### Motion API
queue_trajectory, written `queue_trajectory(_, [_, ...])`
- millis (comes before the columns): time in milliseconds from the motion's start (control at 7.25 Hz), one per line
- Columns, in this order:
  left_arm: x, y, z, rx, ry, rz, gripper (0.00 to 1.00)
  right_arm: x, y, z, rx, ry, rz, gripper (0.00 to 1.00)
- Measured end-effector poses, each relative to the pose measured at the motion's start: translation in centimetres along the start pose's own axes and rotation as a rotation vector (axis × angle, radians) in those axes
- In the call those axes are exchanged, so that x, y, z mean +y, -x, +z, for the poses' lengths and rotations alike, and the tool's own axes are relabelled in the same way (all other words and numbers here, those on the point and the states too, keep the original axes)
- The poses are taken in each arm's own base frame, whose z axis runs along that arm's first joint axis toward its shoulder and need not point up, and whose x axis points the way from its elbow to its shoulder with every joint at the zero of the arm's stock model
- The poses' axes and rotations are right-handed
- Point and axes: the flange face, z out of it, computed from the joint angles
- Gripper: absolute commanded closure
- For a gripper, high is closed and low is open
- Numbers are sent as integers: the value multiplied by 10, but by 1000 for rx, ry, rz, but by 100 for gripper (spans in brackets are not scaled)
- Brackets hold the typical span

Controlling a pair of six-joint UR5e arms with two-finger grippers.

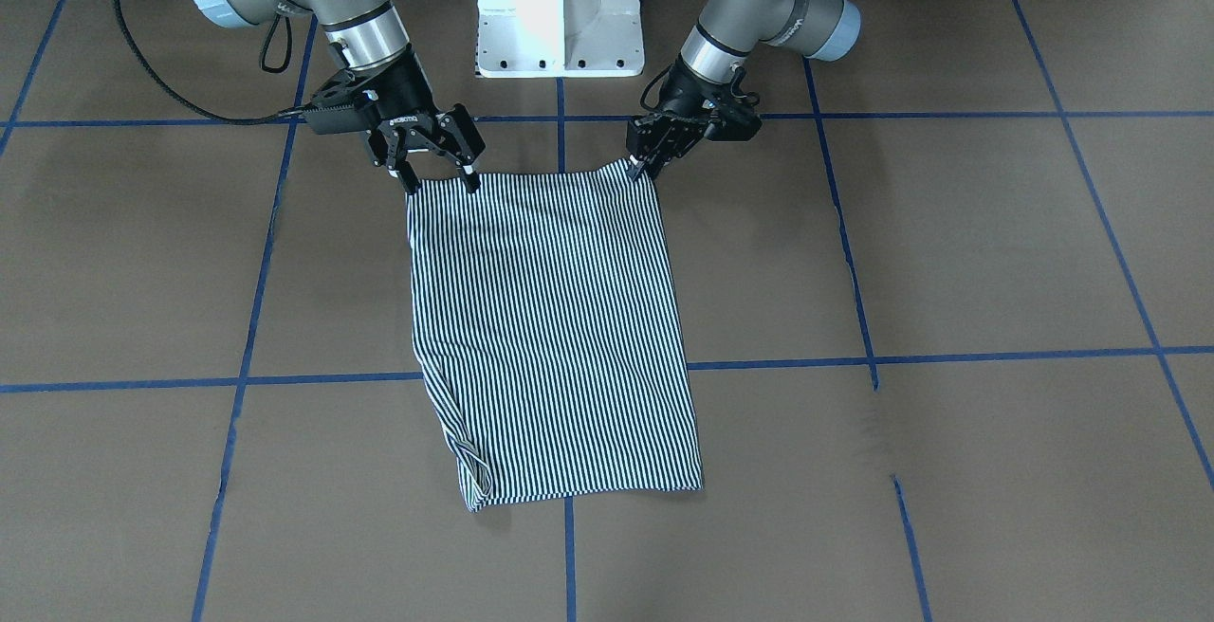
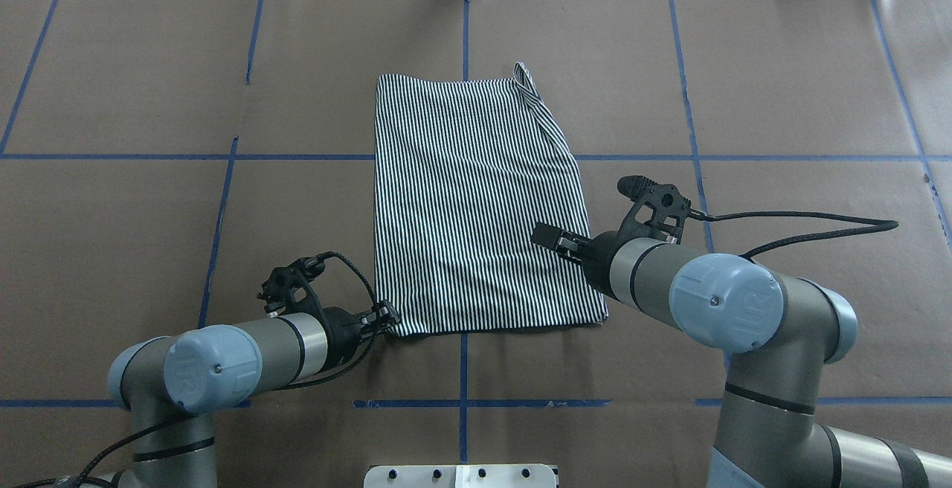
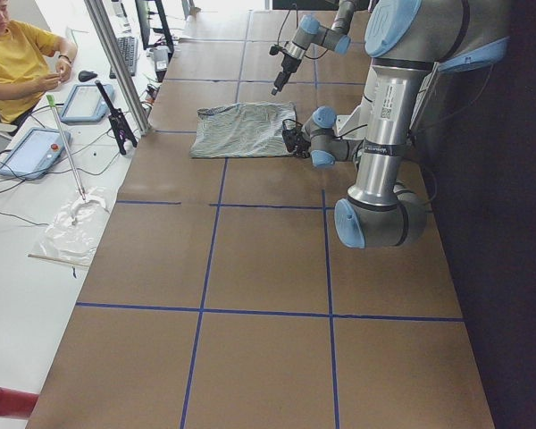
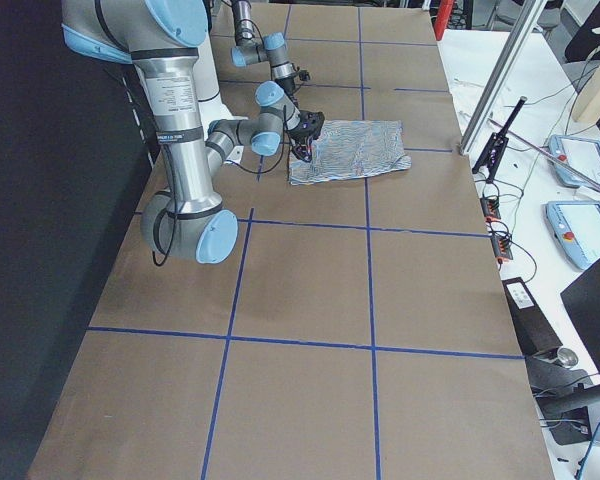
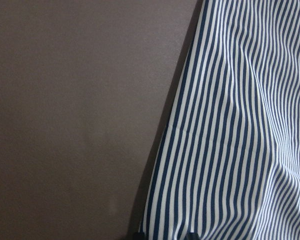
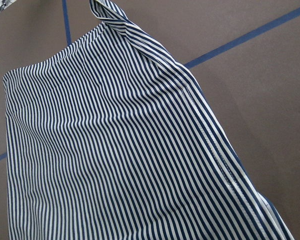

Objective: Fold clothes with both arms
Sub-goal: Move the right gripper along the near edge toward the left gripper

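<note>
The striped polo shirt (image 1: 550,319) lies folded into a long rectangle on the brown table, stripes up; its collar, placket and label are hidden. It also shows in the overhead view (image 2: 476,198) and both wrist views (image 5: 230,140) (image 6: 115,150). My left gripper (image 1: 643,167) (image 2: 385,317) sits low at the shirt's corner nearest the robot and is closing on that corner. My right gripper (image 1: 438,181) (image 2: 547,235) is open, its fingers spread over the shirt's other near corner, holding nothing.
The white pedestal base (image 1: 560,6) stands between the arms. Blue tape lines (image 1: 569,375) grid the table. In the exterior left view an operator in yellow (image 3: 18,63) sits at a side bench with tablets, behind a metal post (image 3: 116,63).
</note>
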Motion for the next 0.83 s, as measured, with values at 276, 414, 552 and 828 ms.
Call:
queue_trajectory(276, [2, 0, 0, 0, 3, 1, 88, 0, -1, 0, 1, 0, 0, 0])
queue_trajectory(414, [5, -1, 0, 1, 7, 2, 100, 0, -1, 0, 2, 0, 0, 0])
queue_trajectory(552, [7, -3, 0, 5, 10, 4, 100, 0, -1, 0, 2, -1, 0, 0])
queue_trajectory(828, [8, -7, -3, 14, 16, 11, 100, 10, 3, 3, 1, -3, 12, 9])
